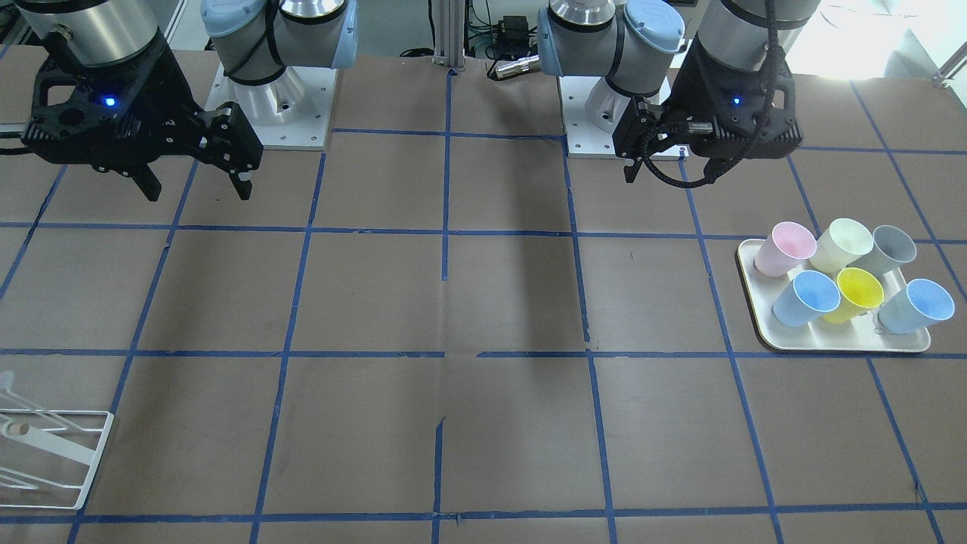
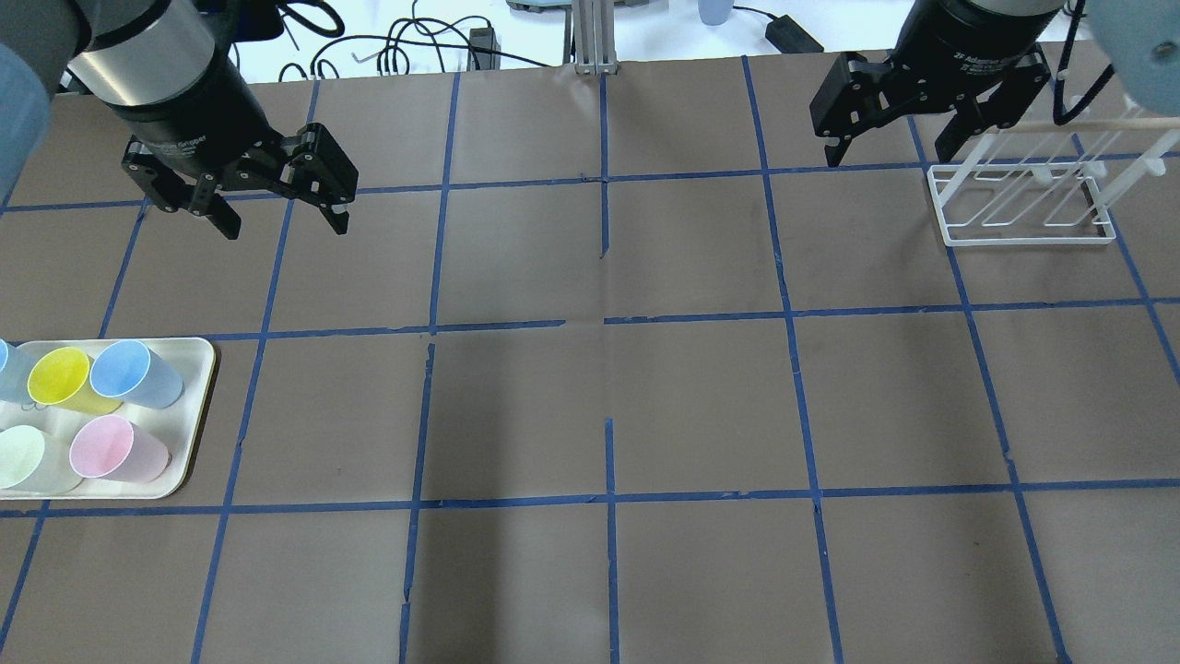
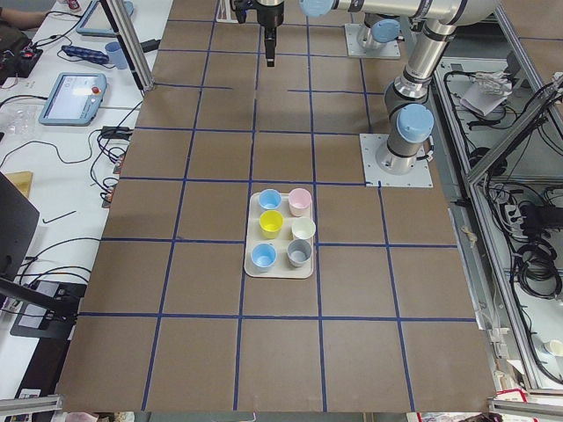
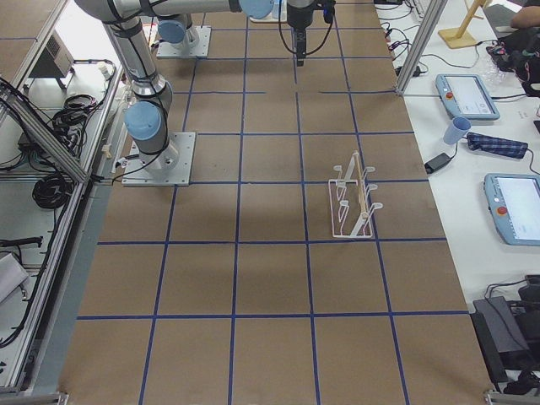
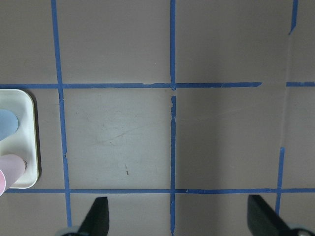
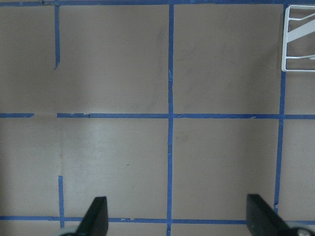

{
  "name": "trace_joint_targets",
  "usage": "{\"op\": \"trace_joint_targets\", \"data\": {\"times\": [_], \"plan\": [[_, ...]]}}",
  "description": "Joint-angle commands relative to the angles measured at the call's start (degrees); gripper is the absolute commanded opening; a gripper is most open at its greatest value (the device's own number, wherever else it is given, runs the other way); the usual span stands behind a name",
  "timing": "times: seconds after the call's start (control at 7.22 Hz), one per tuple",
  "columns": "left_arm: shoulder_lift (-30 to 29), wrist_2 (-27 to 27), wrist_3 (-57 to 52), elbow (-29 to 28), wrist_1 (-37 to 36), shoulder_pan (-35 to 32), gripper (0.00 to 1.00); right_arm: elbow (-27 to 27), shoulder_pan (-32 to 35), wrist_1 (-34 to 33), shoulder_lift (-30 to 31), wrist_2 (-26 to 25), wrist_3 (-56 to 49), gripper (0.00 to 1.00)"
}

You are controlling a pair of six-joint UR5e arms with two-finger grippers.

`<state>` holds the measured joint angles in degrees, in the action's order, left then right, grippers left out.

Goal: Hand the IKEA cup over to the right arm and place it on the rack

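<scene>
Plastic is my guess for the grey cup (image 1: 891,245): a plain tapered tumbler, pale outside and darker inside, smooth and thin-walled, with no handle. It should be very light and stiff enough to pinch. A hard squeeze might flex the rim, though, and the slick taper could let it slip down out of the fingers. The best hold, I judge, is across the wall just under the rim, one finger inside and one outside. Its neighbours leave little room lower down, and a high grip leaves the body free for the hand-over.

The grey cup stands mouth-up in the tray (image 1: 846,346), in the robot-side corner at the tray's outer end. It is just beside the cream cup (image 1: 842,242) and a light blue cup (image 1: 918,306). A pink cup (image 1: 786,249), a yellow cup (image 1: 857,293) and a second blue cup (image 1: 807,296) fill the remaining spots. The tray is cream, with rounded corners and a shallow lip.

The left gripper (image 2: 284,217) hangs above the table (image 1: 483,302) off the tray's inner side, jaws spread wide and holding nothing. The right gripper (image 2: 890,148) is well apart from the tray, also spread and empty. It is near the rack (image 2: 1023,240), a white wire frame with slanted pegs at the table end opposite the tray. The table is covered in matte brown paper with a grid of blue tape.
</scene>
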<state>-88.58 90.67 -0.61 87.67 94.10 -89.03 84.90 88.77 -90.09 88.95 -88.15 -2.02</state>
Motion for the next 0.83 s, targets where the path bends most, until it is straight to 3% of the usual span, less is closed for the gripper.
{"op": "trace_joint_targets", "data": {"times": [0.0,0.55,0.69], "plan": [[0.0,-0.1,0.0,-0.1,-0.2,0.1,1.0,0.0,0.0,0.0,0.1,0.0,0.1,1.0],[0.1,0.0,-0.3,0.1,0.3,0.8,1.0,0.0,0.0,0.0,0.1,0.0,0.1,1.0],[0.1,0.5,-7.1,0.3,0.8,4.9,1.0,0.0,0.0,0.0,0.1,0.0,0.1,1.0]]}}
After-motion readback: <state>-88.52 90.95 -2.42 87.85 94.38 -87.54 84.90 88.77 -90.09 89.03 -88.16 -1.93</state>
